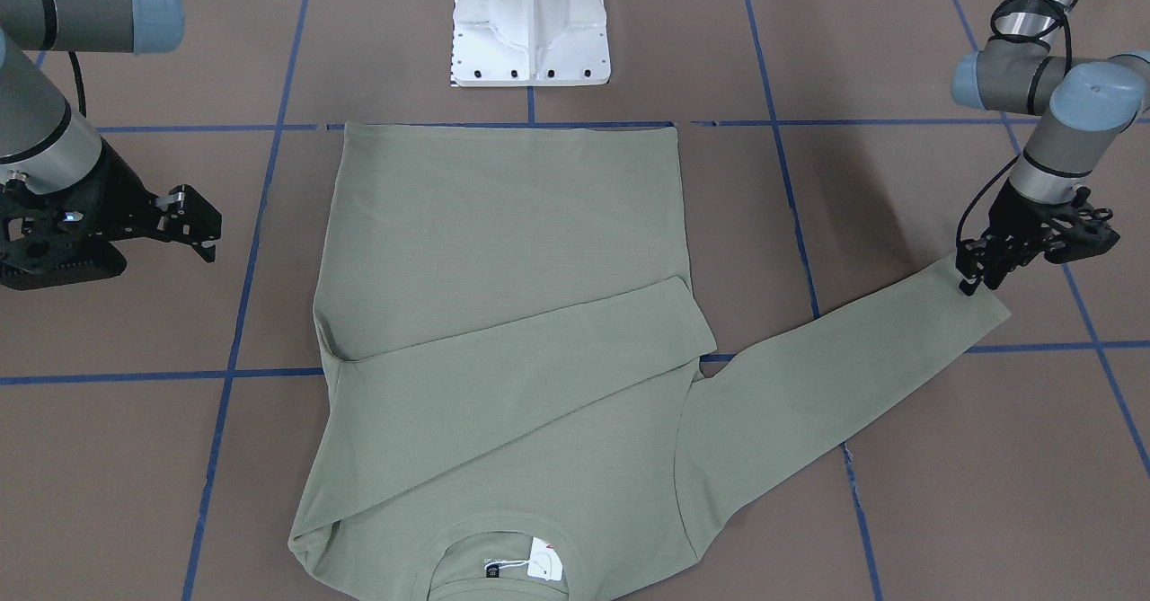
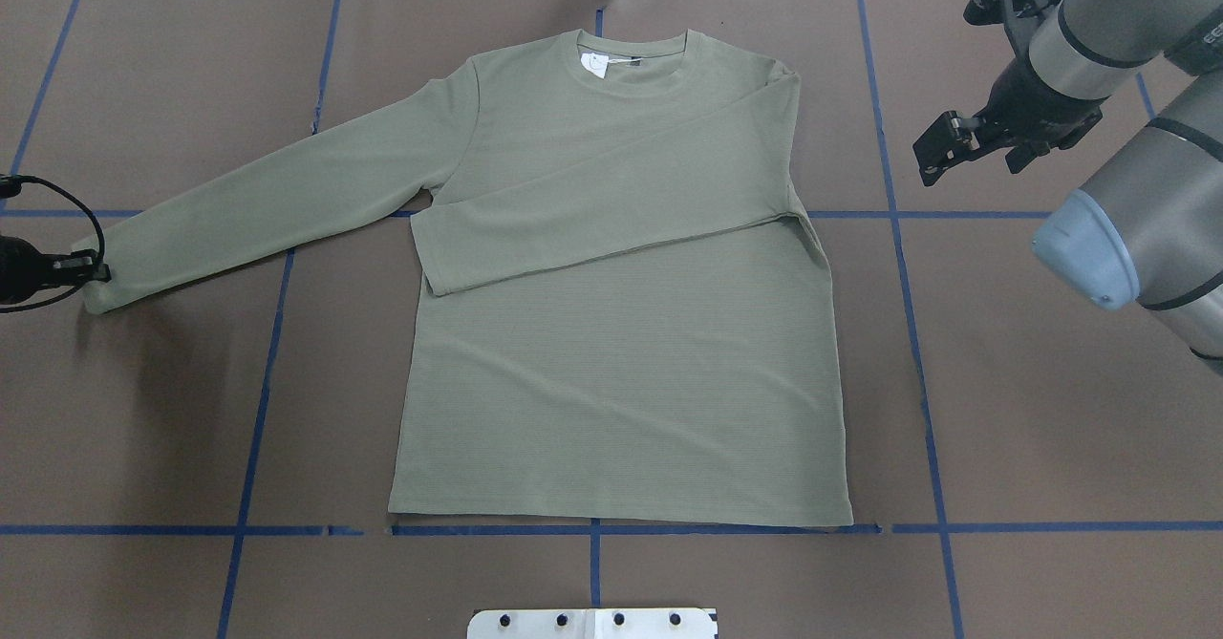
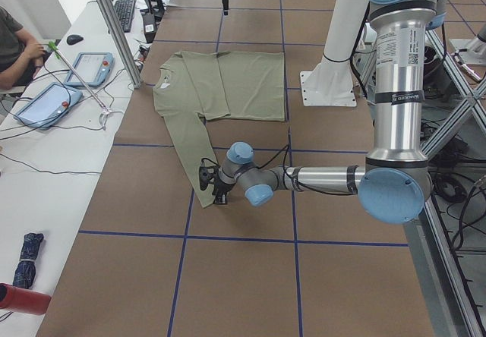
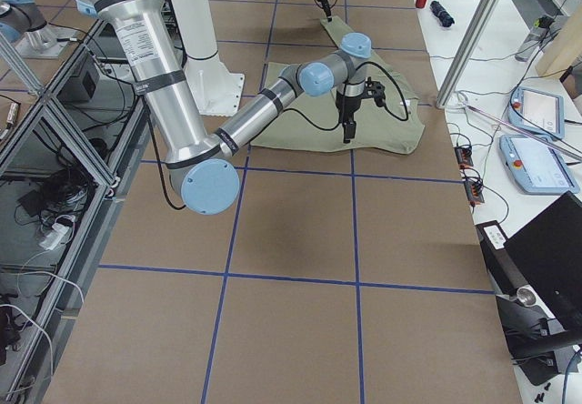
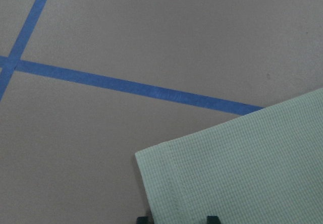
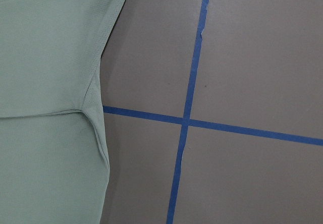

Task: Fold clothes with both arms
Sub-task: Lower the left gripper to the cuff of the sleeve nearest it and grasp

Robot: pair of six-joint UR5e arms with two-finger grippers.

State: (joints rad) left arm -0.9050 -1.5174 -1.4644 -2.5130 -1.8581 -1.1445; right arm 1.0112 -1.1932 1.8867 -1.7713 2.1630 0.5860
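Shirt (image 2: pixel 621 286) — left pincer (image 1: pixel 975 282) closing, tips down at its cuff; right pincer (image 1: pixel 199 224) spread, hovering aside.

Overhead and front-facing views face each other across the shirt (image 1: pixel 503 313); wrist cameras look closely down.

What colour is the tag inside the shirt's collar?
The neck tag is white; it shows clearest in the exterior front-facing view.

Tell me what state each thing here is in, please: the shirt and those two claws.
shirt: lying flat, body unfolded
one sleeve: folded across the body
other sleeve: stretched out sideways
left gripper: closing, at that sleeve's cuff
right gripper: open, clear of the shirt
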